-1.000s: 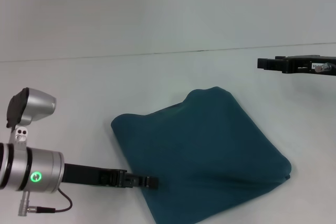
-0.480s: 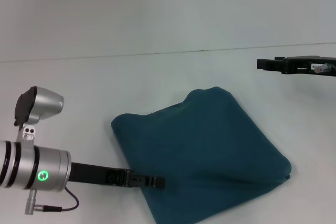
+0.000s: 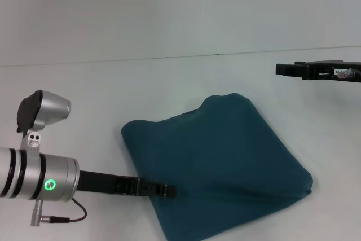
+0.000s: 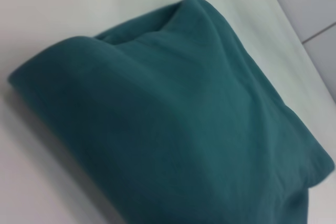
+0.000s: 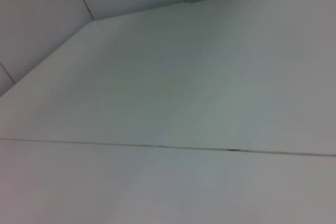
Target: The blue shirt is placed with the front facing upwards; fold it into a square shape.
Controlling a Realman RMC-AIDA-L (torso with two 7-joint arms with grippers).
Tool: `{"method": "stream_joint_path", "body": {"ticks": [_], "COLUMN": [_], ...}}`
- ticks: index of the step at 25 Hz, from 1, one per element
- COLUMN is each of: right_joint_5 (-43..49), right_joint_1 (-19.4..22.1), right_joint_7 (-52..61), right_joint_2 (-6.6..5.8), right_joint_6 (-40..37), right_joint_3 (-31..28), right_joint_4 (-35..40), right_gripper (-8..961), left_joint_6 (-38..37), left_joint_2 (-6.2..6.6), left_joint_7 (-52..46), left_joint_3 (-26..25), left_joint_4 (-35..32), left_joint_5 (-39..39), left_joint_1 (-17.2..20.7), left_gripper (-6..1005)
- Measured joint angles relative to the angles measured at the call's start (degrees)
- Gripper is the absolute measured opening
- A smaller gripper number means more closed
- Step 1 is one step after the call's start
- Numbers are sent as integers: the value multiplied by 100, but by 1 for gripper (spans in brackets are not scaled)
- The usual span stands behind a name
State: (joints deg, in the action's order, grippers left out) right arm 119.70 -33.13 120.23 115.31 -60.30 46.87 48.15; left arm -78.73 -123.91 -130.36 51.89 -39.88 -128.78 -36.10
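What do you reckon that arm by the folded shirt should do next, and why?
Probably close the left gripper on the blue shirt's edge. The shirt lies folded into a rough square, with the gripper at its near left edge. The right gripper is parked far off to the right.

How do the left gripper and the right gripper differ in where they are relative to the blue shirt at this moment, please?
The left gripper sits low at the near left edge of the folded blue shirt; the right gripper hangs far off to the right, well away from it. The left wrist view is filled by the shirt; the right wrist view shows only the white table. Both are dark and point inward.
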Motion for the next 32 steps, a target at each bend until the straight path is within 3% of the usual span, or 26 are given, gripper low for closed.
{"method": "stream_joint_path", "body": {"ticks": [10, 21, 23, 32], "right_joint_5": [-23, -27, -27, -27], "right_joint_1": [-8, -9, -9, 7], "right_joint_7": [0, 0, 0, -7], "right_joint_2": [0, 6, 8, 34], "right_joint_6": [-10, -5, 0, 1], "right_joint_3": [-3, -3, -3, -4], "right_joint_4": [2, 2, 2, -25], "right_gripper": [615, 597, 594, 579], "left_joint_6": [86, 154, 188, 201], "left_joint_2": [-2, 1, 15, 91], "left_joint_7": [0, -5, -6, -6], "left_joint_3": [60, 67, 65, 18], "left_joint_4": [-33, -14, -16, -40], "left_joint_5": [0, -12, -14, -36], "left_joint_1": [-29, -73, -84, -131], "left_gripper": [767, 330, 111, 48]}}
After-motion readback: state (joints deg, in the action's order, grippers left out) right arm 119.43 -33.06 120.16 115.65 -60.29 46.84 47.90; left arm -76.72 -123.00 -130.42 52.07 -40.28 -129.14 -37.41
